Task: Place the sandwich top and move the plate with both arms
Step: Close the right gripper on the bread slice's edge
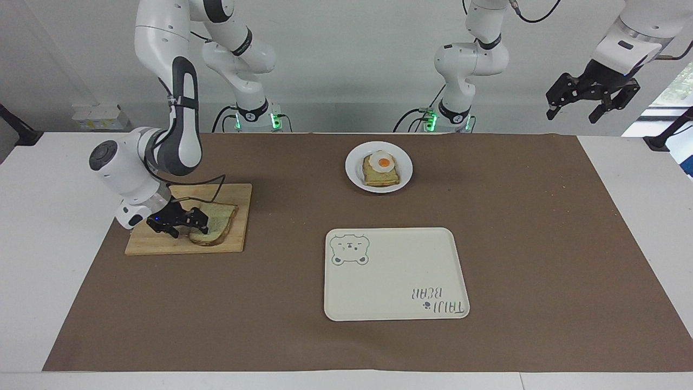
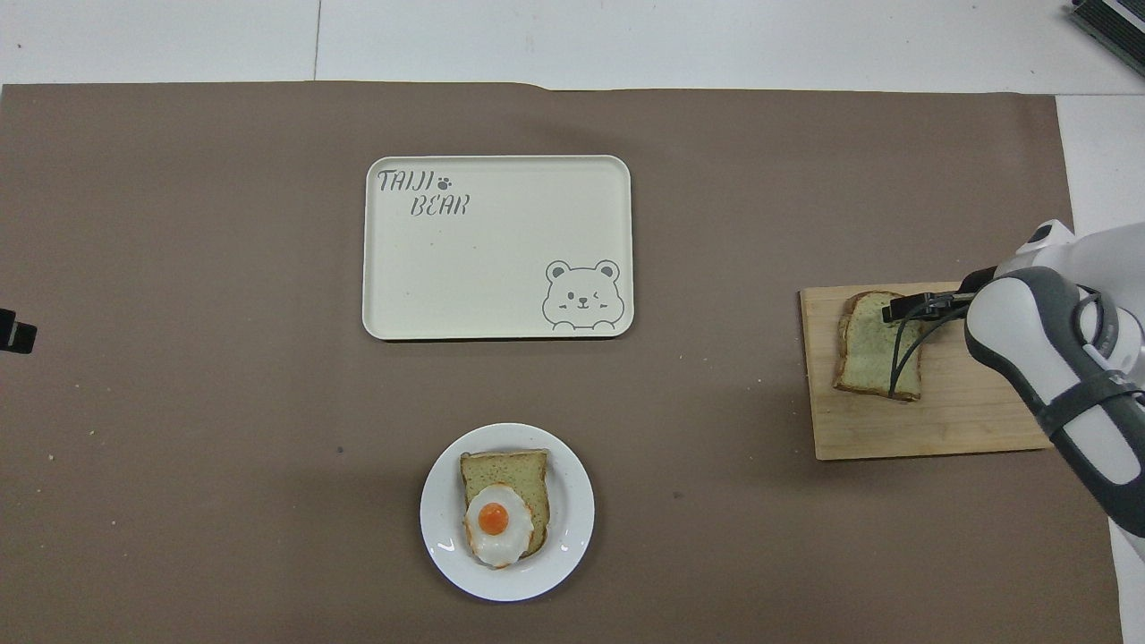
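Right hand (image 1: 184,223) open, low at sandwich top (image 1: 216,227); slice between its fingers

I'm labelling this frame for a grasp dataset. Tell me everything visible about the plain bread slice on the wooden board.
The sandwich top is one pale, slightly greenish slice with a brown crust, rounded at one end. It lies flat on the wooden cutting board at the right arm's end of the table, apart from the plate and the tray. The right gripper, fingers open, is down at its edge; whether it touches cannot be told.
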Controlling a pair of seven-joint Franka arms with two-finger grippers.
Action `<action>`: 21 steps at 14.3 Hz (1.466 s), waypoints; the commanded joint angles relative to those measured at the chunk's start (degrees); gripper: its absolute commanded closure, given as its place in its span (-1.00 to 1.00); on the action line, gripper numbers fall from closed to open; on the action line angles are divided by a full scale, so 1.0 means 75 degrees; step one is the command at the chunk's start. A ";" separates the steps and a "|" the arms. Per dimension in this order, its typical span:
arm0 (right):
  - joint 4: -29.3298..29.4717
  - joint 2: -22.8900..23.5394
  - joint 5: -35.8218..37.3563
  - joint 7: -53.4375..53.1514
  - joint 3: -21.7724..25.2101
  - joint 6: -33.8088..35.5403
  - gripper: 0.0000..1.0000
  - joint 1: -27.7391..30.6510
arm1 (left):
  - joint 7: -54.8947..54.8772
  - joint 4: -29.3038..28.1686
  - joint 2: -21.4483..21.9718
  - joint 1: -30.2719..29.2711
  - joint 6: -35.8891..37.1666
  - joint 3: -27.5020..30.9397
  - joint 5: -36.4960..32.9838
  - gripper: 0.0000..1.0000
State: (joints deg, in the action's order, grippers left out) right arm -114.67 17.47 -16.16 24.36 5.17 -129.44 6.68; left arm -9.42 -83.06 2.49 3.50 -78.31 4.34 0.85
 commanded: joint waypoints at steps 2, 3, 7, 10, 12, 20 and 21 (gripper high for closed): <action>-0.0367 -0.0255 -0.0224 0.0736 -0.0034 -0.0073 -0.60 0.0070 | 0.0014 -0.0023 0.0101 0.0037 0.0106 0.0019 -0.0102 -1.00; -0.0367 -0.0255 -0.0224 0.0748 -0.0034 -0.0073 -0.11 0.0058 | 0.0014 -0.0023 0.0101 0.0037 0.0094 0.0019 -0.0102 -1.00; -0.0355 -0.0243 -0.0236 0.0619 -0.0034 -0.0073 1.00 0.0046 | 0.0014 -0.0023 0.0101 0.0037 0.0106 0.0019 -0.0102 -1.00; -0.0343 -0.0232 -0.0154 -0.0024 -0.0034 -0.0073 1.00 -0.0059 | 0.0014 -0.0023 0.0101 0.0037 0.0106 0.0019 -0.0102 -1.00; -0.0332 -0.0231 -0.0084 -0.0049 -0.0034 -0.0073 1.00 -0.0059 | 0.0014 -0.0023 0.0101 0.0037 0.0106 0.0019 -0.0102 -1.00; 0.0335 -0.0184 0.0315 0.0009 -0.0057 0.0546 1.00 -0.0059 | 0.0014 -0.0023 0.0101 0.0037 0.0106 0.0019 -0.0102 -1.00; 0.0418 -0.0219 0.0327 0.0009 -0.0057 0.0664 1.00 -0.0059 | 0.0014 -0.0023 0.0101 0.0037 0.0106 0.0019 -0.0102 -1.00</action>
State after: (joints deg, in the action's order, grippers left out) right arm -113.62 16.26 -15.17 25.18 4.97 -127.06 6.21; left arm -9.42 -83.06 2.49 3.50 -78.31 4.34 0.85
